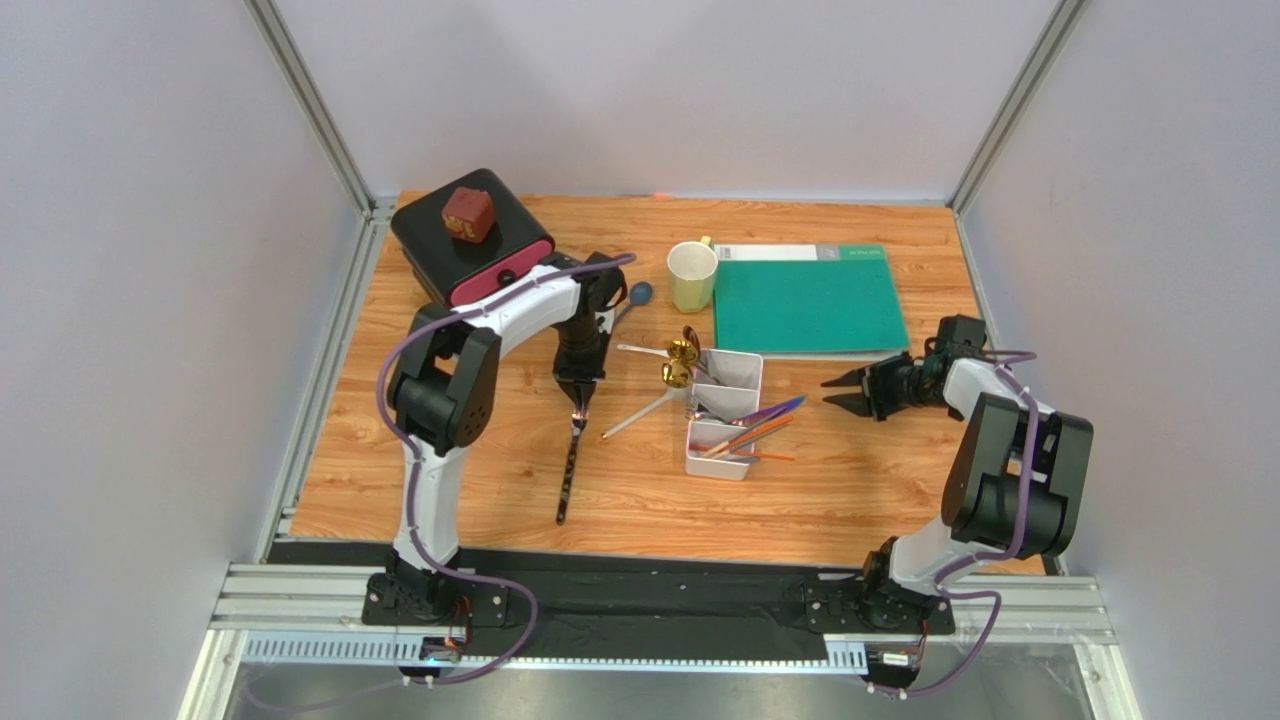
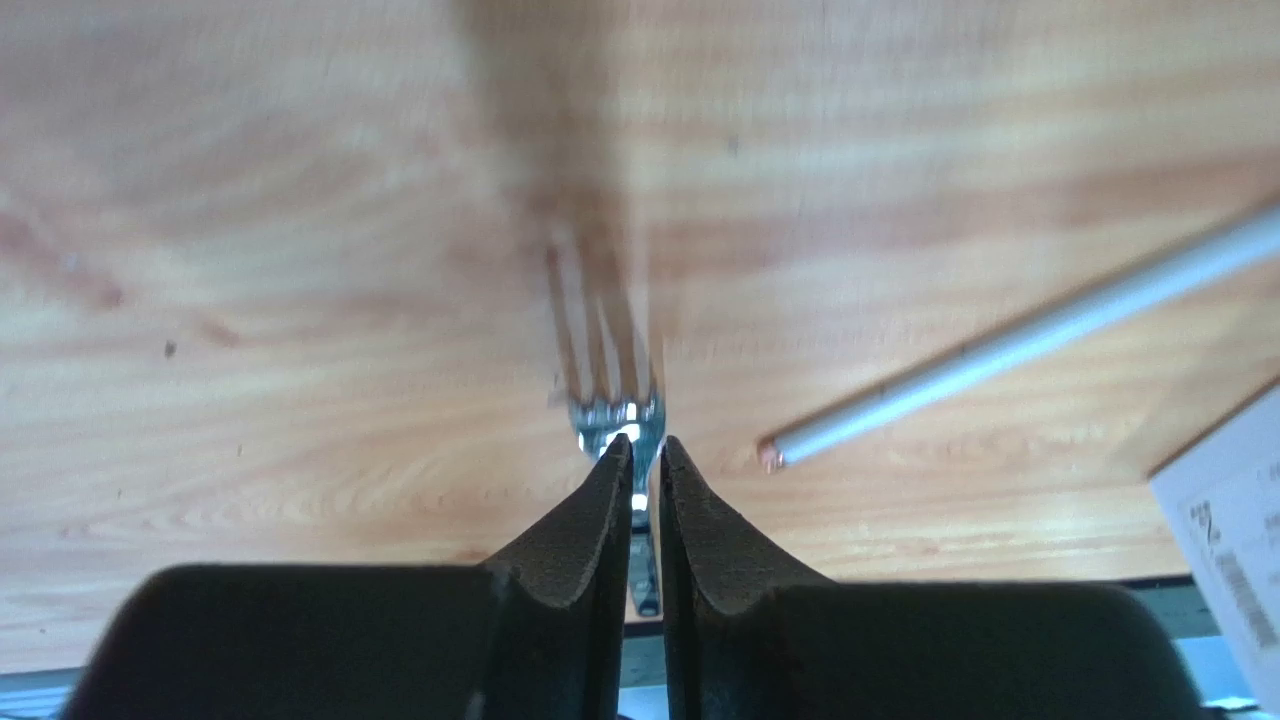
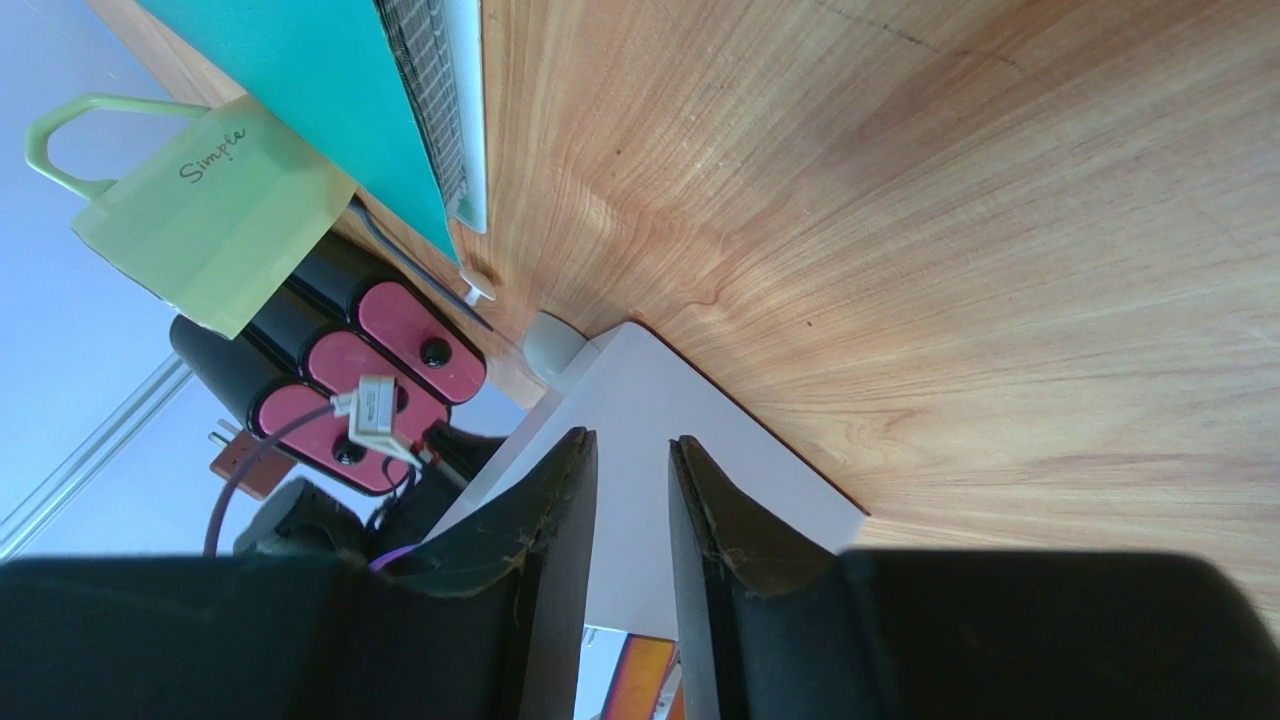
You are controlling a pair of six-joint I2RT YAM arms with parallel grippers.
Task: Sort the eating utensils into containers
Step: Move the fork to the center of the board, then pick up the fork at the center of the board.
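Fork (image 2: 613, 413) tines blurry; hdl behind L fingers (image 2: 579, 525).

"Simple" on green mug (image 3: 211, 225)

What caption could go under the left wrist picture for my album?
Left gripper pinching a silver fork, with a white handle lying nearby on the wooden table.

left gripper (image 2: 643, 446): pointing down, jaws pinched nearly together | right gripper (image 3: 631, 438): low, jaws narrowly parted
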